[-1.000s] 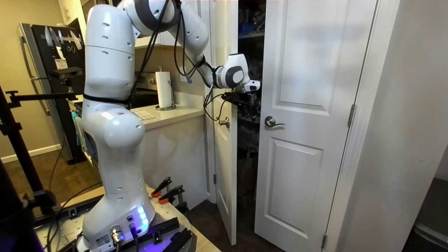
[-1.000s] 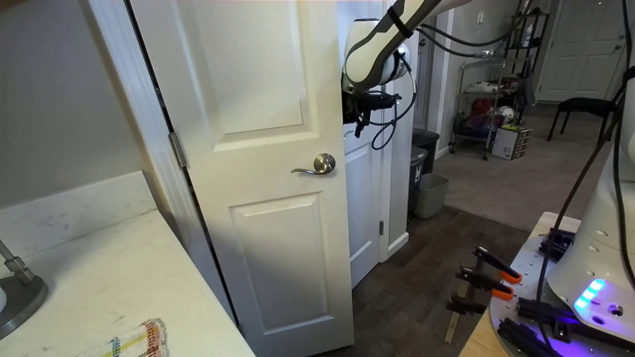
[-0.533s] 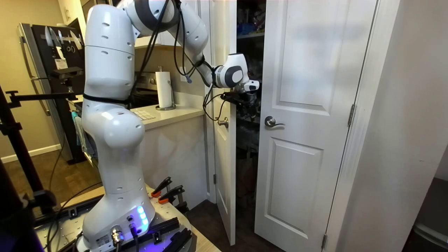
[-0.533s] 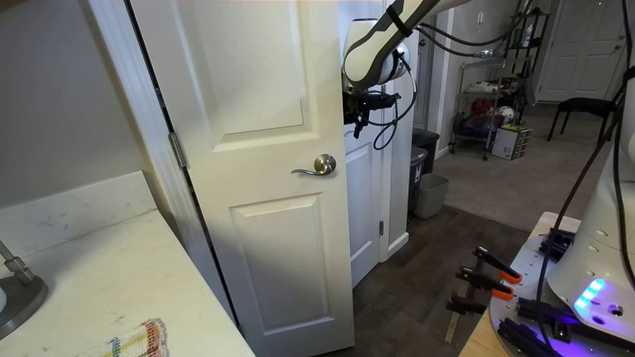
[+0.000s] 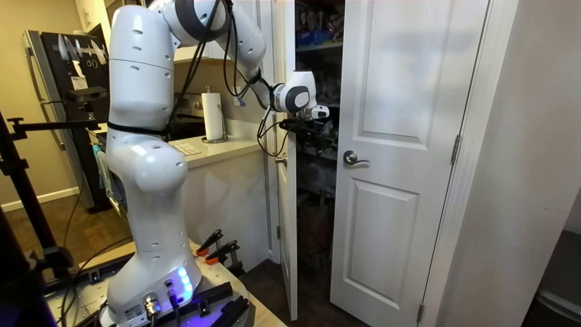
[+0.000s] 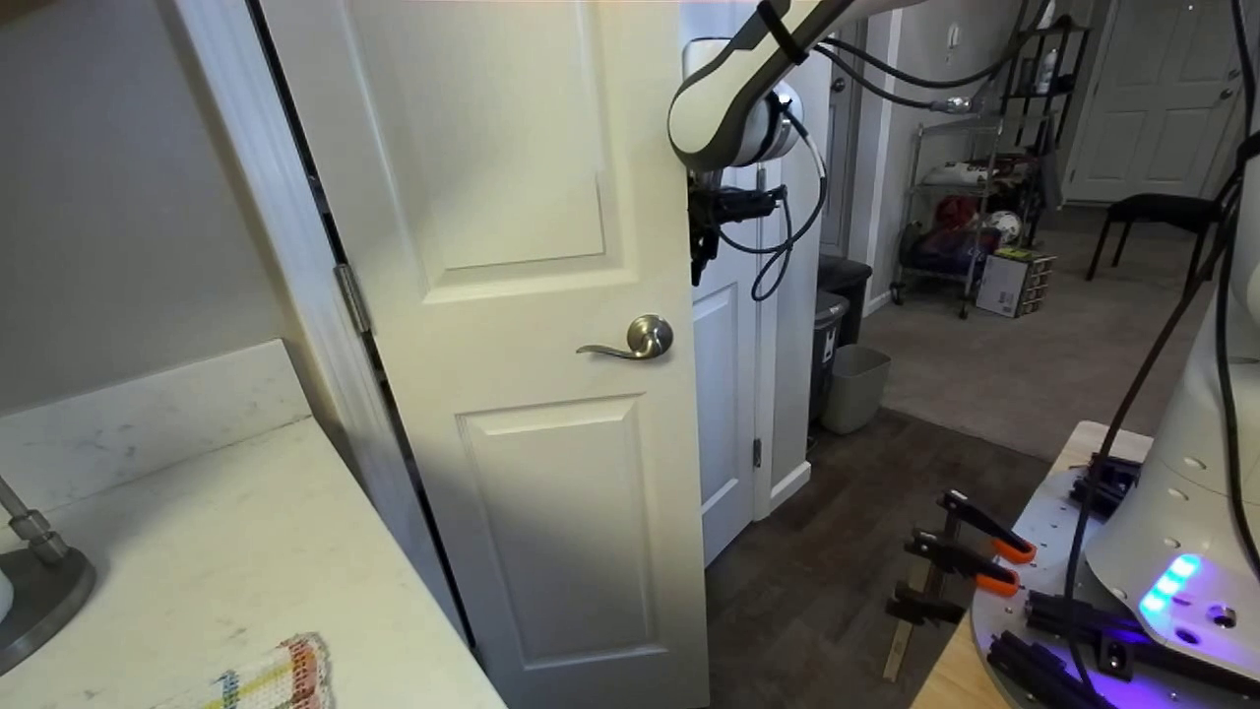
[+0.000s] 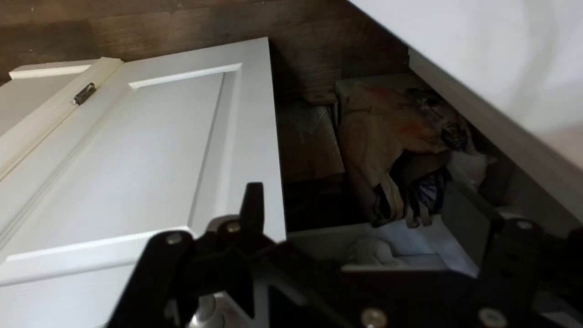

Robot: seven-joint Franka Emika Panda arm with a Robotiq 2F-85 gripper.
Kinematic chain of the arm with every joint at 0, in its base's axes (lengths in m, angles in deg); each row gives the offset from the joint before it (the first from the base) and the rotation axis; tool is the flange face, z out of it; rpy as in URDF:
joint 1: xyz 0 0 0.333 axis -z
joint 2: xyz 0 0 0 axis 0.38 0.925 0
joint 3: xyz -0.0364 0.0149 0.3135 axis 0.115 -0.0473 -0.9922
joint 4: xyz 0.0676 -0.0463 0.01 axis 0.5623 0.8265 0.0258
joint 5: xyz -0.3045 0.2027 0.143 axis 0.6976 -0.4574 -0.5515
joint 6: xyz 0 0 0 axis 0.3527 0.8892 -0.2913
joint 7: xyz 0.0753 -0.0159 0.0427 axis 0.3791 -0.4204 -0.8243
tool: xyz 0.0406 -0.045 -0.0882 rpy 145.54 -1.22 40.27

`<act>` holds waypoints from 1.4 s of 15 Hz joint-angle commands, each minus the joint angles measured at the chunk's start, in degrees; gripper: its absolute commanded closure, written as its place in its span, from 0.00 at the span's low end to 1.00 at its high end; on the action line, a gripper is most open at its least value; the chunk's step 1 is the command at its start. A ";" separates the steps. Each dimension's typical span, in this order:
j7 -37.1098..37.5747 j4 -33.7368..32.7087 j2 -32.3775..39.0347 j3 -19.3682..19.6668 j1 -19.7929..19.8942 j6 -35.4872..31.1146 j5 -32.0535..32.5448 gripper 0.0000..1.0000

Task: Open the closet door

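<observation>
Door (image 6: 512,369) stands wider open vs. earlier frame, gripper (image 7: 362,209) shifted same way. Fingers (image 7: 253,205) wide apart; in wrist view one overlaps door's face nr free edge, contact can't tell. In an exterior view door's on L side of closet (image 5: 323,47), long axis vert., hinged L, free edge pointing outward, seen almost edge-on. Handle (image 6: 650,338) nr free edge, lower than gripper. 2nd leaf (image 5: 395,159) stands to R; brown bag (image 7: 364,132) low inside.
</observation>
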 commanded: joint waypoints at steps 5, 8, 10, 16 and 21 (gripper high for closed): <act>-3.72 0.25 -1.65 -0.63 -0.42 6.40 -0.75 0.00; -2.64 0.12 -1.60 -0.14 -0.49 7.88 0.39 0.00; -2.37 0.39 -1.80 0.07 -0.46 8.20 0.80 0.00; -2.18 1.09 -2.38 0.51 -0.29 8.83 1.52 0.00; -1.99 1.67 -2.83 1.20 -0.06 9.59 1.91 0.00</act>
